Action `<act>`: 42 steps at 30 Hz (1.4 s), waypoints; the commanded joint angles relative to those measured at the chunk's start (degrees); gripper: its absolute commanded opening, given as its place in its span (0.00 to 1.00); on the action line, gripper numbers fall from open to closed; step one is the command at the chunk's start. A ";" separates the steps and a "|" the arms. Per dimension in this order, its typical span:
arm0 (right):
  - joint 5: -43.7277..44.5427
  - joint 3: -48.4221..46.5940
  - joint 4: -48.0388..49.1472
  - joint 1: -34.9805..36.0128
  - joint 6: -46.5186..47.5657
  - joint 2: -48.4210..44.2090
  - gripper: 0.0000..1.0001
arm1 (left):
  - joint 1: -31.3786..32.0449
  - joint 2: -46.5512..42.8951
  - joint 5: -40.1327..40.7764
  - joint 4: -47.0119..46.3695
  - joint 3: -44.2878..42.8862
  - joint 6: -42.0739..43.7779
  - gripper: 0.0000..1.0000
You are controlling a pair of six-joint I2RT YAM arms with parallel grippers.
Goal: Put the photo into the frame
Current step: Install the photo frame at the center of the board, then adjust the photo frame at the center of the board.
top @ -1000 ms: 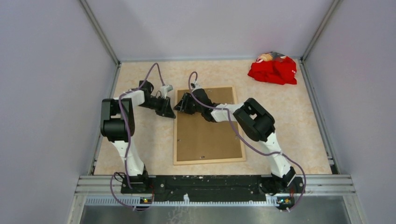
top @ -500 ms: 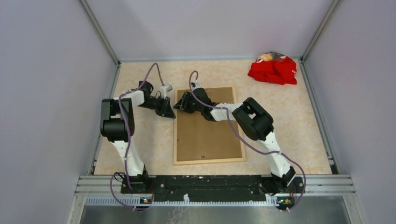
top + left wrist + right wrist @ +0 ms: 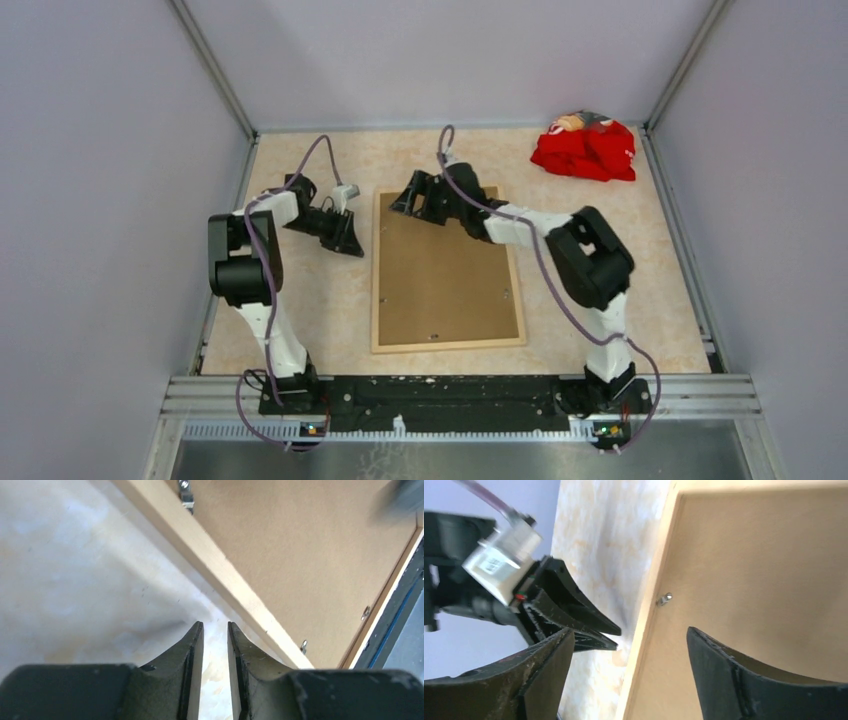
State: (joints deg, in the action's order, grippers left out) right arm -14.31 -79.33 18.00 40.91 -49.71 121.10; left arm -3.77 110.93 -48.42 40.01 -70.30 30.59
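The frame (image 3: 376, 270) of light wood lies face down mid-table with the brown backing board (image 3: 445, 270) set in it. The photo is hidden. My left gripper (image 3: 353, 247) hangs low over the table just left of the frame's left rail (image 3: 215, 565). Its jaws are almost together with a narrow gap and nothing between them (image 3: 215, 625). My right gripper (image 3: 403, 203) is open and empty above the frame's far left corner. In the right wrist view it (image 3: 628, 630) straddles the left rail (image 3: 649, 615), with the left gripper's fingertips (image 3: 616, 636) beyond.
A red crumpled cloth (image 3: 585, 148) lies at the far right corner. Small metal tabs (image 3: 665, 598) sit along the frame's inner edge, one (image 3: 186, 495) near the left gripper. Grey walls enclose the table on three sides.
My right gripper has moved from the frame's left edge toward its far edge, and the arm has swung right. My left gripper has drawn slightly left, away from the frame.
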 commanded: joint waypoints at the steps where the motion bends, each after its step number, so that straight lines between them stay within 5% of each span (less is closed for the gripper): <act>1: 5.76 6.41 -9.02 -7.64 6.75 -15.96 0.89 | -0.72 -5.61 2.36 5.33 0.15 7.70 0.33; 3: 8.25 11.18 -12.05 -11.77 7.85 -20.17 0.98 | -0.36 -7.36 3.77 4.74 2.81 9.46 0.34; 9: 12.25 21.92 -17.00 -22.95 10.17 -25.33 0.99 | 5.57 -11.96 9.90 -0.05 11.44 10.96 0.36; 19: 1.41 20.90 -10.38 -25.61 7.06 -14.79 0.99 | 11.30 -14.87 14.39 -2.71 17.22 11.16 0.36; 26: -2.20 0.96 -17.54 -18.33 7.21 -1.60 0.99 | 17.33 -14.54 15.12 -4.55 18.28 8.99 0.36; 34: -5.89 -36.32 -34.77 -7.07 10.49 17.63 0.99 | 27.18 -10.16 14.79 -6.56 16.48 4.55 0.42; 40: -1.41 -36.85 -36.65 -7.74 13.80 13.17 0.99 | 27.18 -12.98 10.93 1.45 14.13 8.36 0.61; 42: 0.40 -35.15 -37.41 -8.78 15.69 9.16 0.99 | 26.33 -16.29 8.64 6.13 13.16 12.12 0.95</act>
State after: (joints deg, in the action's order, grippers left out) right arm -10.22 -115.79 -11.44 30.68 -34.94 139.48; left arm 23.86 97.71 -40.42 50.02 -54.94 34.96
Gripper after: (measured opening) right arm 0.986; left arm 0.711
